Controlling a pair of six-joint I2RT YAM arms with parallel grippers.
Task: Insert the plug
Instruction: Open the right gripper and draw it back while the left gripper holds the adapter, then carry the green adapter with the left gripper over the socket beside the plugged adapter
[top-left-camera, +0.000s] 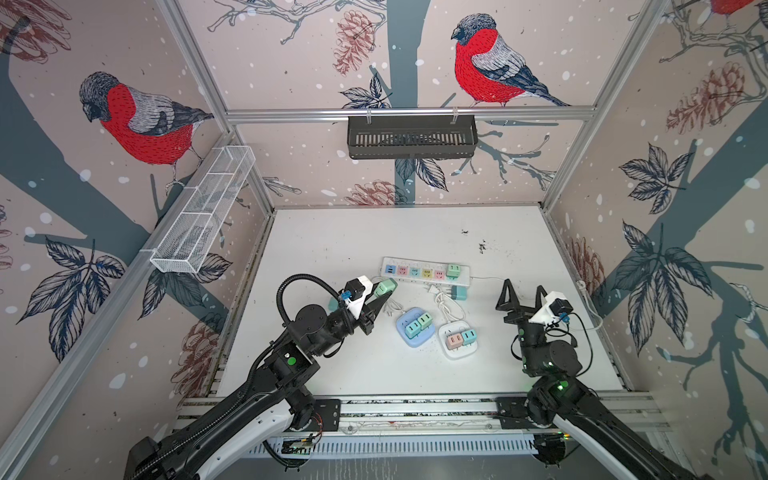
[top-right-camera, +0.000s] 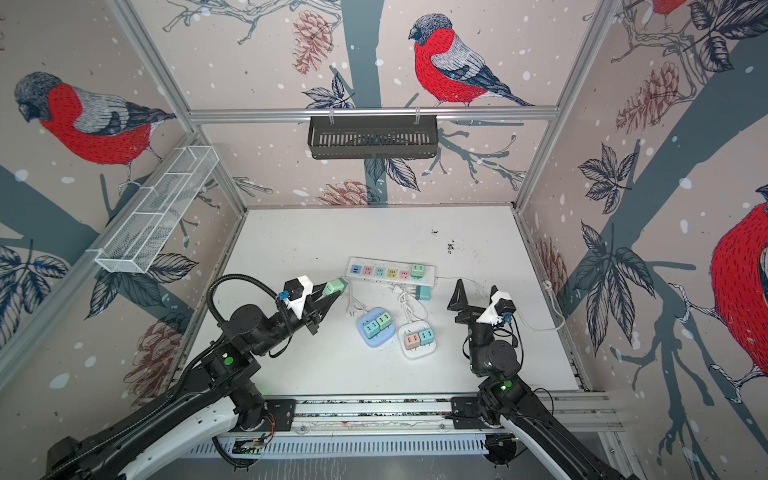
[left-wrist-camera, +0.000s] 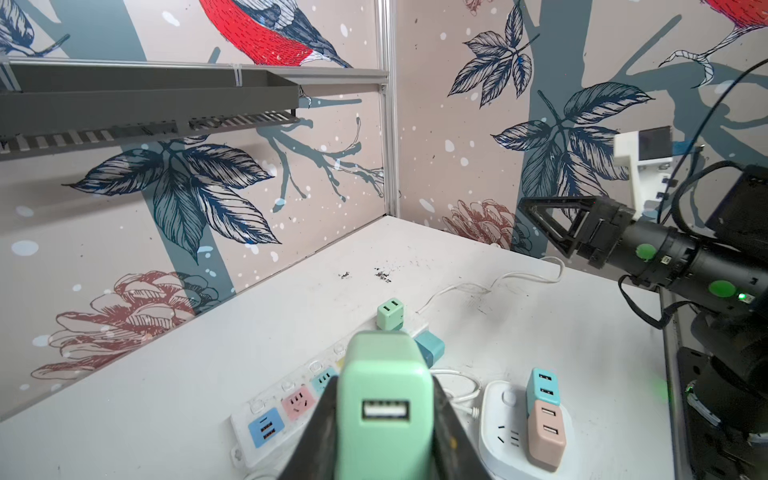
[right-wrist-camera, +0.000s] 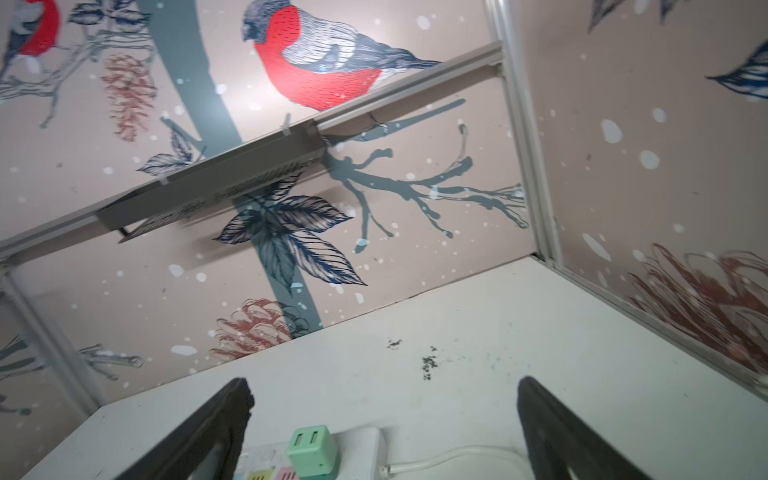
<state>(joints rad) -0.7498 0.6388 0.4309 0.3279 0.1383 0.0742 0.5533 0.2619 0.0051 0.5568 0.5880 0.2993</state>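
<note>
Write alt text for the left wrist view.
Left gripper holds a green plug, USB port facing the camera, with a white power strip behind it. A second plug sits in the strip's far end; the right arm is beyond.

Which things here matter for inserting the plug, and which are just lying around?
Job: green plug, left gripper shut on it, long power strip.
Lying about: teal adapter, blue socket block, white socket block, wire basket, black shelf.
</note>
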